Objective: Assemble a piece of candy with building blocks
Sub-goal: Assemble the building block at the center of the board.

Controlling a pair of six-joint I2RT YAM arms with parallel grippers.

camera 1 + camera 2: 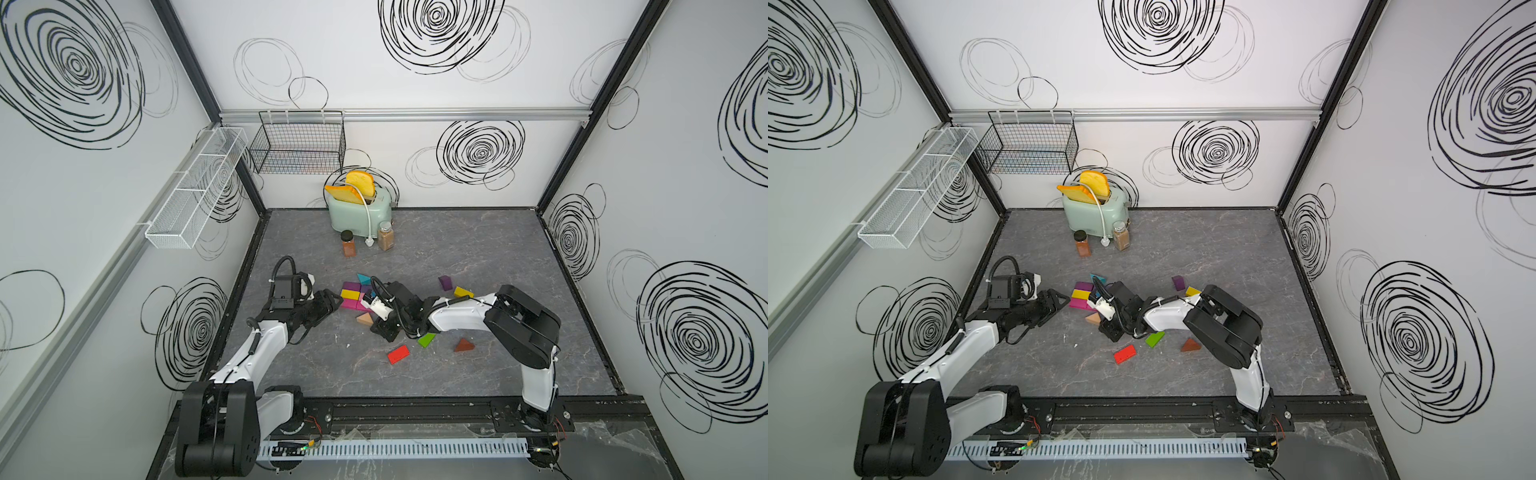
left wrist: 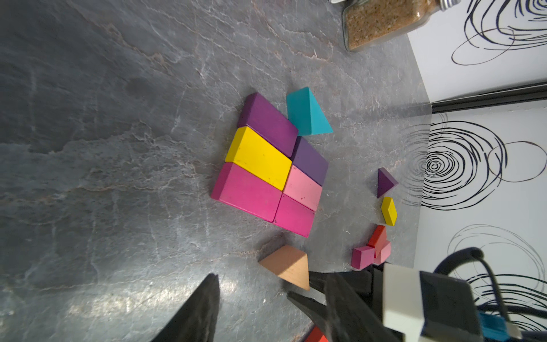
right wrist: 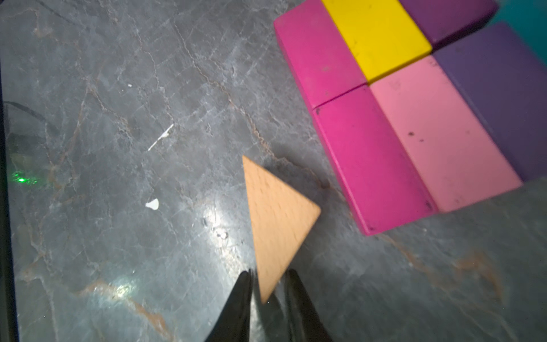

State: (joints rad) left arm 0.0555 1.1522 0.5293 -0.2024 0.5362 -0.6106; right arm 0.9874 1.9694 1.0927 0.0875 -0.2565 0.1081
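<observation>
**Right gripper pinching a tan triangle beside the brick slab**

A grey marbled surface carries a mint toaster at the back wall, far beyond both grippers. The left gripper has its jaws partly apart with nothing between them. It faces a slab of six flat bricks just ahead of it, without touching the slab.

The slab lies edge to edge in two rows:
- purple brick, yellow brick, magenta brick
- violet brick, pink brick, second magenta brick

The right gripper is closed on one corner of the tan triangle. The triangle sits just short of the slab's magenta edge. Whether it is clear of the surface cannot be told.

Two spice jars stand before the toaster. A teal triangle sits at the middle of the slab's far edge, where the purple and violet bricks meet.

Behind the right gripper, loose pieces lie along its arm:
- on one side, a red brick, a green piece and a brown triangle
- on the other side, a purple triangle and a small yellow brick
</observation>
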